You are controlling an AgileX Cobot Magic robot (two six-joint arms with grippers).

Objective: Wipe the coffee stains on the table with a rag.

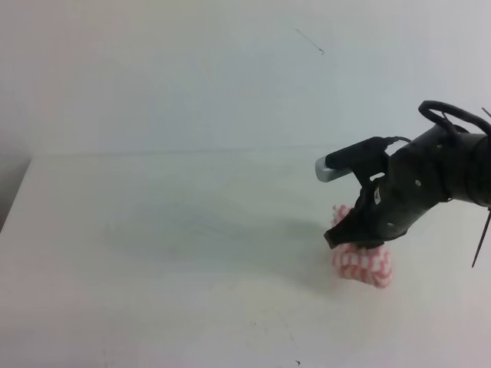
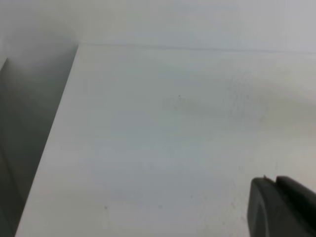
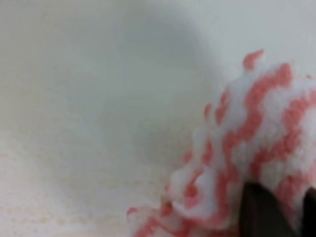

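A red-and-white striped rag (image 1: 368, 264) lies bunched on the white table (image 1: 153, 230) at the right. My right gripper (image 1: 343, 236) reaches down onto the rag's left top. In the right wrist view the rag (image 3: 247, 123) fills the lower right, and two dark fingers (image 3: 261, 210) press into it with fabric between them. Faint brownish stains show at the lower left of that view. The two dark fingers of my left gripper (image 2: 276, 197) appear at the bottom right of the left wrist view, above bare table (image 2: 173, 123); they are close together with nothing visible between them.
The table's left edge (image 1: 17, 192) drops off beside a grey gap, and its back edge meets a white wall. A thin black cable (image 1: 482, 238) hangs by the right arm. Tiny dark specks (image 1: 298, 362) dot the front.
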